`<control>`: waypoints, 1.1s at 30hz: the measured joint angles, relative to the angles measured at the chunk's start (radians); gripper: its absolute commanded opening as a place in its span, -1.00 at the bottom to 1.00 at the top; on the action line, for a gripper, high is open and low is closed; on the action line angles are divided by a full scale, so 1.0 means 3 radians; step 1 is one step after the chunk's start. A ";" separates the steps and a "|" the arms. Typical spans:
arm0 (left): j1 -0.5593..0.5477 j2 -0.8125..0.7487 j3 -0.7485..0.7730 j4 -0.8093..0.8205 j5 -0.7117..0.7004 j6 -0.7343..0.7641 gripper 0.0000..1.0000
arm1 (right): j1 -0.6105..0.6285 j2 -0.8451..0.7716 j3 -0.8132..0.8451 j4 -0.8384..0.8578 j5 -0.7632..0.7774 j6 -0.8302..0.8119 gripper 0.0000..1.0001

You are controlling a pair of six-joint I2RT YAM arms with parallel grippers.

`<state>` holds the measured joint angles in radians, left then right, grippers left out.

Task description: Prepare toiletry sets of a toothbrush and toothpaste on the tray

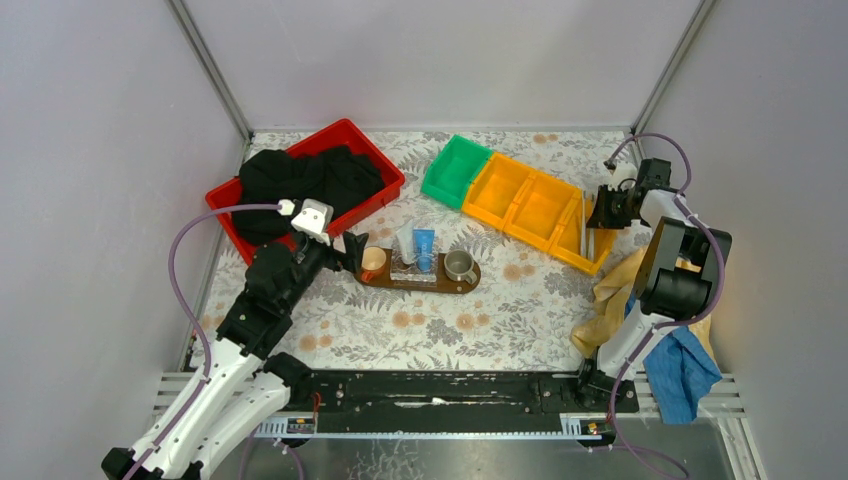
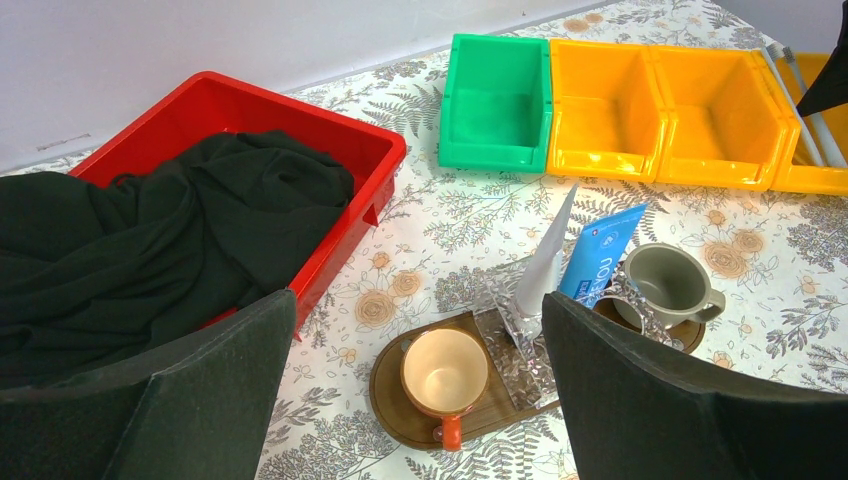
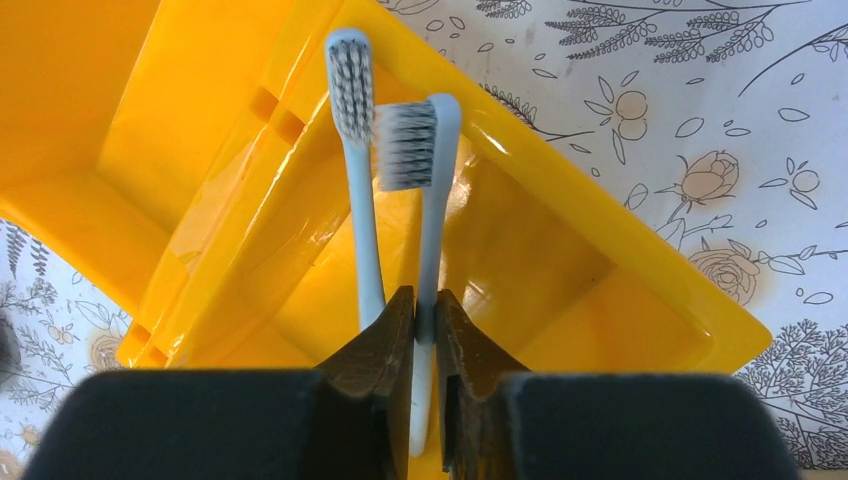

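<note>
The dark wooden tray (image 1: 395, 281) lies mid-table and holds an orange cup (image 1: 373, 262), a clear holder, and a grey cup (image 1: 459, 265). A whitish toothpaste tube (image 1: 406, 243) and a blue one (image 1: 424, 248) stand in the holder (image 2: 515, 350). My left gripper (image 1: 352, 250) is open and empty just left of the tray; in its wrist view (image 2: 417, 297) the orange cup (image 2: 444, 372) sits between the fingers. My right gripper (image 3: 427, 320) is shut on the handle of one toothbrush (image 3: 432, 210) in the rightmost yellow bin (image 3: 620, 250). A second toothbrush (image 3: 362, 200) leans beside it.
A red crate (image 1: 375, 160) with black cloth (image 1: 300, 185) stands at the back left. A green bin (image 1: 457, 170) and a row of yellow bins (image 1: 530, 200) stand at the back right. Yellow cloth (image 1: 610, 300) and blue cloth (image 1: 680, 370) lie near the right arm's base.
</note>
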<state>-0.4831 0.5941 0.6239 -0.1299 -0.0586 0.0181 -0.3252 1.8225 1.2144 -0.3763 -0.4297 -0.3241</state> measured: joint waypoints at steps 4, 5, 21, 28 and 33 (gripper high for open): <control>0.0000 0.0000 0.0000 0.0000 0.0000 0.0000 1.00 | 0.0000 0.0000 0.0000 0.0000 -0.0003 0.0029 -0.99; 0.0000 0.0000 0.0000 0.0000 0.0000 0.0000 1.00 | 0.0000 0.0000 0.0000 0.0000 -0.0003 0.0031 -1.00; 0.0000 0.0000 0.0000 0.0005 0.0153 -0.0028 1.00 | -0.0005 -0.1108 -0.0179 0.0182 -0.0337 0.0015 -1.00; 0.0000 0.0123 0.0057 0.0024 0.0529 -0.0240 1.00 | -0.0005 -0.1311 -0.0195 0.0092 -0.1298 -0.0052 -1.00; 0.0000 0.0261 0.0174 0.0158 0.1027 -0.0614 1.00 | 0.0010 -0.1469 -0.0200 0.0045 -0.2012 0.0003 -1.00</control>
<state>-0.4831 0.6724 0.6762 -0.0826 0.2497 -0.1661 -0.3222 1.3819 1.1545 -0.3630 -1.0332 -0.3233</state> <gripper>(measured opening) 0.998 0.121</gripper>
